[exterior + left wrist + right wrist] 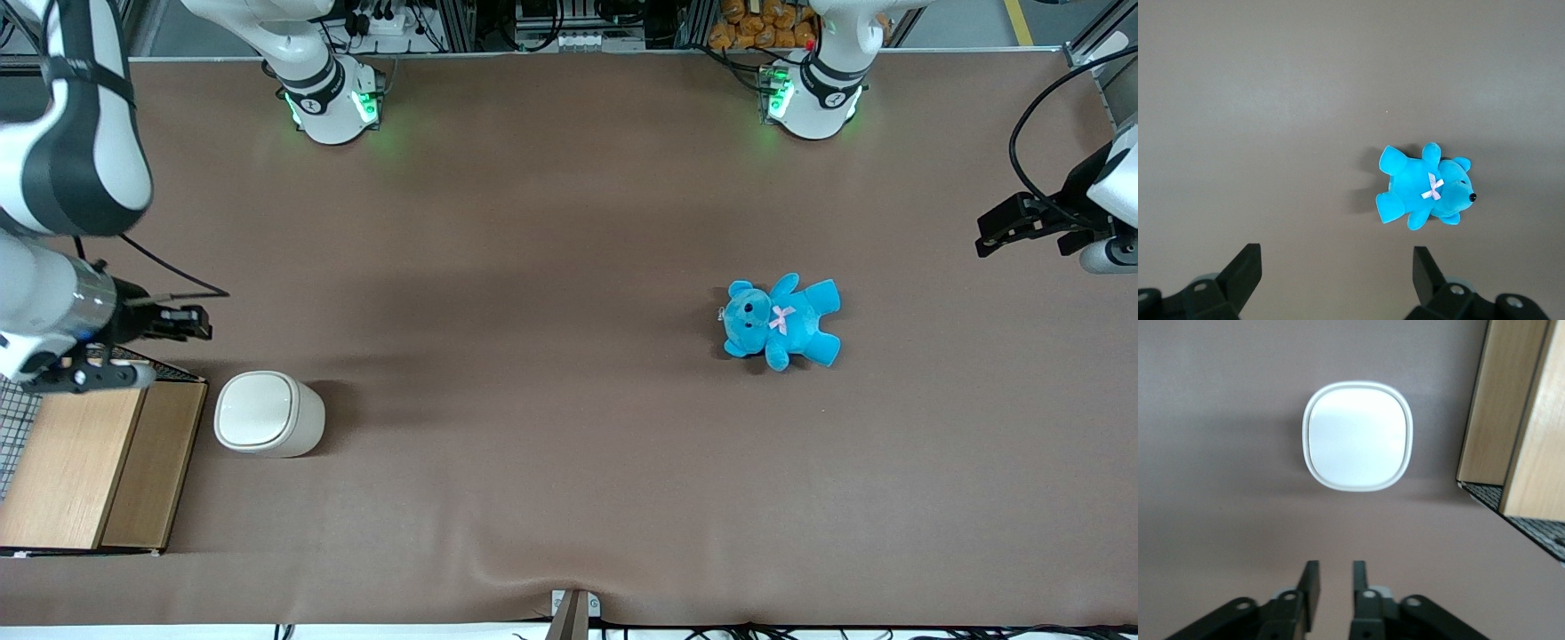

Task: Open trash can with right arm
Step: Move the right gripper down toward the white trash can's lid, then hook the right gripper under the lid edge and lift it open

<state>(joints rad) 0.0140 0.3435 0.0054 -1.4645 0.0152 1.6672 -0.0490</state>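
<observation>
The trash can (267, 413) is a small cream-white bin with a paler, rounded-square flip lid, and it stands upright toward the working arm's end of the table. The lid lies flat and closed, as the right wrist view (1358, 435) shows from above. The right arm's gripper (197, 322) hovers above the table, farther from the front camera than the bin and not touching it. In the right wrist view the gripper (1336, 565) holds nothing, and its fingers stand a narrow gap apart.
A wooden-topped box with wire mesh (89, 462) stands right beside the trash can, at the table's end; it also shows in the right wrist view (1518, 420). A blue teddy (781, 322) lies toward the parked arm's end of the brown table (533, 267).
</observation>
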